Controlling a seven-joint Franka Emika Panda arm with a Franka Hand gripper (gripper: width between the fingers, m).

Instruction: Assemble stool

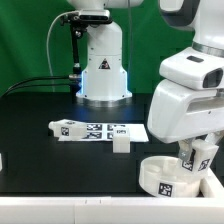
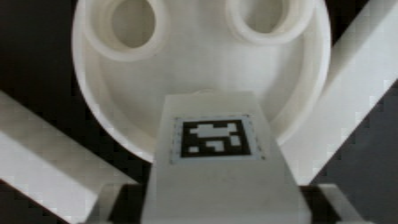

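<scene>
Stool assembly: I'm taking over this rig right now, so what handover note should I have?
Gripper: jaws shut on a short chunky white plastic leg, held over the round white plastic seat disc.
Parts: the seat disc lies at the exterior view's right. Two more short white legs lie loose beside the marker board.
Done: no leg is clearly fixed yet. Two oval sockets in the disc show empty.
Left: probably seat the held leg, then fetch the two loose ones.
</scene>
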